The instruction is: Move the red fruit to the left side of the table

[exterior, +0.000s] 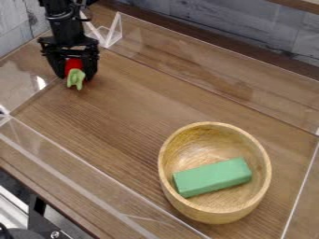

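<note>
The table (137, 112) was a brown wood-grain top fenced by low clear acrylic walls (187, 47), and a grey brick-patterned wall (268, 33) ran behind it at the far side. Well away from the jaws, towards the near right corner, stood a round wooden bowl (214, 174), and inside it a green rectangular block (212, 176) lay flat across the bottom. The black gripper (71, 67) pointed straight down at the far left part of the tabletop, its tips down at the wood or just above it. Its jaws stood spread, one on either side of the red fruit (76, 75), and whether either one touched the fruit could not be told. The fruit sat low between the tips, close against the wood: a small glossy red piece whose light green leafy cap poked out at the lower edge, towards the camera. It was far smaller than the bowl.
</note>
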Available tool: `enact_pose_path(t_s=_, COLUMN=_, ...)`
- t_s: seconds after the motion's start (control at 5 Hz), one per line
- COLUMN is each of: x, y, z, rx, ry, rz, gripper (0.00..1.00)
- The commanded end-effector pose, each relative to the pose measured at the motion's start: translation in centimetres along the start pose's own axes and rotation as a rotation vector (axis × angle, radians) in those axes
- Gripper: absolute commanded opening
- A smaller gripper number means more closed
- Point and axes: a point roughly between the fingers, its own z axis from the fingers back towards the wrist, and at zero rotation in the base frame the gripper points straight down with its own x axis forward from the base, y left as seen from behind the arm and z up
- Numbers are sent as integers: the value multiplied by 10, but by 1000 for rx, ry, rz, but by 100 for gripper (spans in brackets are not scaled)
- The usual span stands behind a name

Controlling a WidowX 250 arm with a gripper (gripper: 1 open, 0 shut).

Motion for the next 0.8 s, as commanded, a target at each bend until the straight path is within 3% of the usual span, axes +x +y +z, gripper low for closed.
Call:
enact_pose_path(t_s=0.0, x=9, y=-1, z=11, rx=13, ry=-53, rz=-12, gripper=100)
enact_pose_path(t_s=0.2, x=7, y=-2, z=7, rx=8, ry=-51, rz=-20, gripper=100)
enact_pose_path(t_s=0.4, x=14, y=-9, z=4, rx=3, ry=-49, rz=4, gripper=100)
enact_pose_path(t_s=0.6, x=20, y=-15, z=1, rx=-5, ry=-48, rz=29, gripper=0)
